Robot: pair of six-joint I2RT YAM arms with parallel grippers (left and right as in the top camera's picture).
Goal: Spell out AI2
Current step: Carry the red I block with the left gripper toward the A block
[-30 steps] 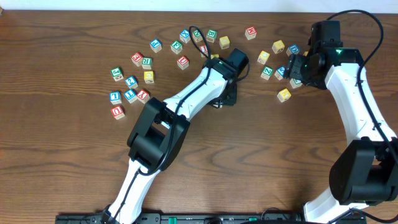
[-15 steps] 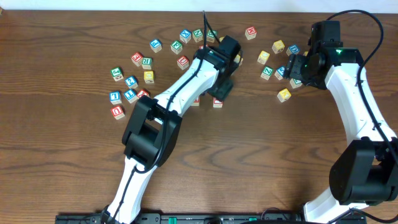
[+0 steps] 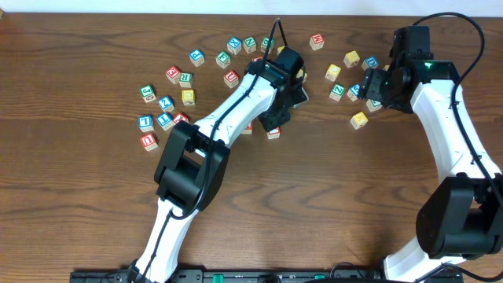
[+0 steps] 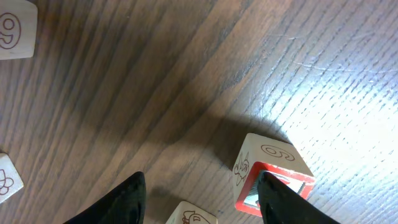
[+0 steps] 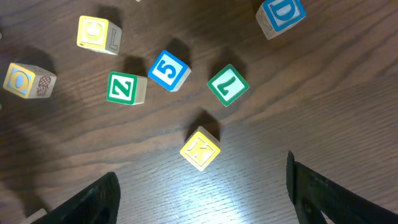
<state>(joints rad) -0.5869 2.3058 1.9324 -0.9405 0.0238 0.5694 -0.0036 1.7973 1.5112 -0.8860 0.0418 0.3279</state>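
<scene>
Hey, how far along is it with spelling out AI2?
Done: maybe two letters: two red-edged cubes lie close together, faces unreadable. In hand: nothing; left claw open beside them, right claw open above stray cubes. Left: what looks like the blue 2 sits in the left scatter.

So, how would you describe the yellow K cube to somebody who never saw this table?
Find the right gripper, over a group of cubes on the table's far right. One cube lies alone at the group's near edge. It is plain yellow with a pale K; its closest neighbours show a green 7 and a blue 5.
</scene>
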